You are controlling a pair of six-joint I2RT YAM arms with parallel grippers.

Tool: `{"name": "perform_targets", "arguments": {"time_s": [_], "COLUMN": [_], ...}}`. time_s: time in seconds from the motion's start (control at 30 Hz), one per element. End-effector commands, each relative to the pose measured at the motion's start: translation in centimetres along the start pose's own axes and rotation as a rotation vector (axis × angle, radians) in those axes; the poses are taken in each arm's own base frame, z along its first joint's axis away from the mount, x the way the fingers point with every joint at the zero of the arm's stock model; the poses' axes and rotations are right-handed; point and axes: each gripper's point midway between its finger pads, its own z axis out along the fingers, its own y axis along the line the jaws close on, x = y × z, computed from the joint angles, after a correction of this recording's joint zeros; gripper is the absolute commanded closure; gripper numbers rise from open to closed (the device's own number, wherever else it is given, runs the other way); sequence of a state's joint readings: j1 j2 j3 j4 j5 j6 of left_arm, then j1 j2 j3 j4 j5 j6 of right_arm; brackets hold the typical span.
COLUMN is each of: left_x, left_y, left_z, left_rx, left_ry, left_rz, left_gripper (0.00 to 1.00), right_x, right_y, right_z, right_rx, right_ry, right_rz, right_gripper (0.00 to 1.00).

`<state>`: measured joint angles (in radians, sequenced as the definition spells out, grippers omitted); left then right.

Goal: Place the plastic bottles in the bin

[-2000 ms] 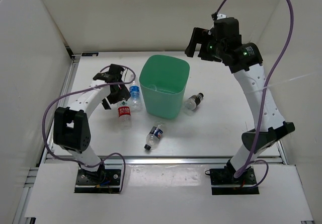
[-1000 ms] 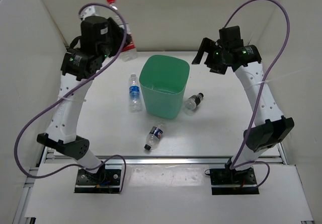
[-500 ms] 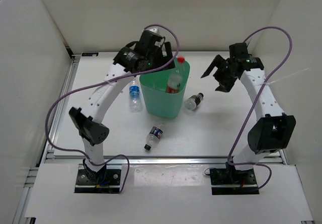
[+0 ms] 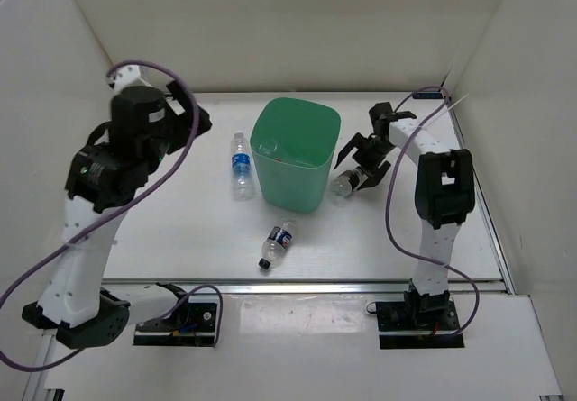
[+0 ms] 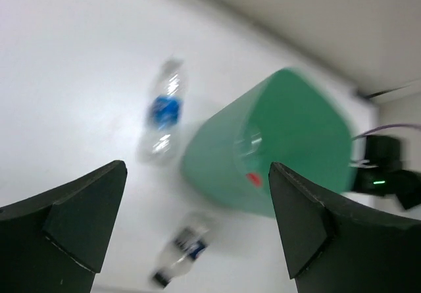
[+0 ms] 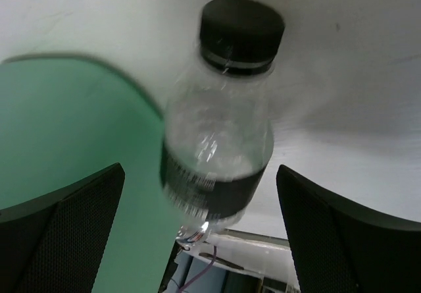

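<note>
The mint-green bin (image 4: 293, 162) stands mid-table. A blue-label bottle (image 4: 240, 165) lies left of it, a second blue-label bottle (image 4: 278, 244) lies in front, and a dark-label, black-capped bottle (image 4: 348, 182) lies against its right side. My right gripper (image 4: 362, 161) is open, low over the dark-label bottle (image 6: 220, 141), with a finger on either side and the bin wall (image 6: 59, 148) on the left. My left gripper (image 4: 183, 117) is open, empty and raised left of the bin. Its wrist view (image 5: 197, 169) shows the bin (image 5: 296, 128) holding a clear bottle with a red cap (image 5: 253, 178).
White walls close in the table on the left, back and right. A metal rail (image 4: 297, 284) runs along the near edge. The right arm's purple cable (image 4: 397, 194) hangs down beside its links.
My left gripper carried a red-capped bottle over the bin, let it go inside, then pulled back up and to the left, empty. My right gripper came down to the dark-label bottle.
</note>
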<state>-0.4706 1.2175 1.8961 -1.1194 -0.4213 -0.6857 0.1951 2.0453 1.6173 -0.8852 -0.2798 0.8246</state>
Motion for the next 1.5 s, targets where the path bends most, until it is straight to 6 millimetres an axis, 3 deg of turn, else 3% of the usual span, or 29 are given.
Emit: {"name": "perform_targets", "arguments": {"time_s": [0.0, 0.07, 0.13, 0.2, 0.27, 0.3, 0.4, 0.43, 0.53, 0.57, 0.63, 0.7, 0.73, 0.83, 0.87, 0.9, 0.93, 0.97, 1.03, 1.1, 1.13, 1.17, 1.2, 1.37, 1.4, 1.43, 1.47], "left_x": [7.1, 7.9, 8.8, 10.1, 10.7, 11.5, 12.2, 12.0, 12.6, 12.9, 13.7, 14.3, 14.9, 15.7, 15.4, 15.9, 16.2, 16.4, 16.9, 17.6, 17.6, 18.8, 19.2, 21.6, 21.3, 21.5, 23.0], "left_y": [5.6, 7.8, 8.7, 10.4, 11.7, 12.6, 13.7, 13.9, 14.2, 14.1, 14.0, 13.9, 14.2, 14.3, 13.7, 13.9, 13.7, 13.4, 12.7, 12.7, 11.6, 11.8, 11.5, 10.0, 8.7, 8.8, 8.5], "left_z": [2.9, 2.8, 2.7, 3.1, 3.7, 3.8, 4.7, 4.7, 5.6, 5.9, 6.5, 6.9, 7.2, 7.9, 8.4, 8.9, 9.5, 9.9, 11.4, 12.5, 13.9, 14.7, 15.5, 20.5, 21.5, 22.1, 23.2], "left_rx": [-0.244, -0.305, -0.320, -0.360, -0.402, -0.430, -0.461, -0.474, -0.505, -0.506, -0.502, -0.494, -0.511, -0.521, -0.494, -0.501, -0.495, -0.482, -0.452, -0.441, -0.384, -0.380, -0.362, -0.318, -0.285, -0.288, -0.283], "left_ry": [0.228, 0.243, 0.266, 0.299, 0.315, 0.335, 0.351, 0.341, 0.347, 0.363, 0.381, 0.403, 0.419, 0.442, 0.428, 0.436, 0.449, 0.456, 0.463, 0.470, 0.452, 0.472, 0.475, 0.532, 0.516, 0.524, 0.555], "left_rz": [0.092, 0.077, 0.079, 0.071, 0.058, 0.062, 0.033, 0.002, -0.037, -0.036, -0.049, -0.053, -0.055, -0.060, -0.073, -0.070, -0.073, -0.080, -0.093, -0.098, -0.121, -0.123, -0.130, -0.067, -0.054, -0.043, -0.021], "left_gripper": [0.00, 0.00, 0.00, 0.00, 0.00, 0.00, 0.00, 0.00, 0.00, 0.00, 0.00, 0.00, 0.00, 0.00, 0.00, 0.00, 0.00, 0.00, 0.00, 0.00, 0.00, 0.00, 0.00, 0.00, 0.00, 0.00, 0.00], "right_x": [0.1, 0.0, 0.0, 0.4, 0.5, 0.6, 0.9, 0.9, 0.8, 1.2, 1.5, 3.1, 4.0, 5.8, 6.6, 6.7, 6.9, 7.0, 7.1, 7.4, 7.0, 7.2, 6.9, 7.0, 7.2, 7.3, 7.6], "right_y": [0.3, -0.4, -0.8, -1.9, -1.7, -1.6, -0.3, 0.9, 3.1, 6.5, 9.6, 13.3, 15.5, 18.5, 19.3, 19.3, 19.2, 19.4, 17.9, 17.0, 16.3, 15.4, 14.5, 12.5, 12.5, 12.1, 11.9], "right_z": [1.0, 2.3, 2.5, 3.2, 1.6, 0.7, -4.1, -7.6, -14.8, -18.8, -23.3, -26.5, -27.0, -26.3, -23.6, -22.6, -21.4, -21.5, -21.0, -23.0, -23.7, -25.7, -25.0, -25.6, -25.6, -25.9, -26.2], "right_rx": [0.020, 0.052, 0.071, 0.110, 0.105, 0.105, 0.053, 0.012, -0.016, -0.112, -0.205, -0.325, -0.391, -0.442, -0.398, -0.364, -0.335, -0.335, -0.271, -0.284, -0.286, -0.313, -0.286, -0.256, -0.259, -0.260, -0.268], "right_ry": [0.028, 0.043, 0.047, 0.065, 0.033, 0.020, -0.075, -0.146, -0.347, -0.446, -0.587, -0.668, -0.696, -0.690, -0.653, -0.640, -0.617, -0.606, -0.578, -0.632, -0.658, -0.695, -0.689, -0.662, -0.655, -0.651, -0.648], "right_rz": [0.025, 0.037, 0.042, 0.056, 0.046, 0.043, 0.000, -0.032, -0.091, -0.149, -0.212, -0.317, -0.373, -0.514, -0.555, -0.558, -0.572, -0.575, -0.567, -0.583, -0.582, -0.580, -0.589, -0.621, -0.639, -0.635, -0.647], "right_gripper": [0.00, 0.01, 0.07, 0.26, 0.44, 0.48, 0.56, 0.58, 0.61, 0.60, 0.57, 0.54, 0.52, 0.45, 0.40, 0.12, 0.00, 0.00, 0.00, 0.00, 0.00, 0.00, 0.00, 0.00, 0.00, 0.00, 0.00]}}
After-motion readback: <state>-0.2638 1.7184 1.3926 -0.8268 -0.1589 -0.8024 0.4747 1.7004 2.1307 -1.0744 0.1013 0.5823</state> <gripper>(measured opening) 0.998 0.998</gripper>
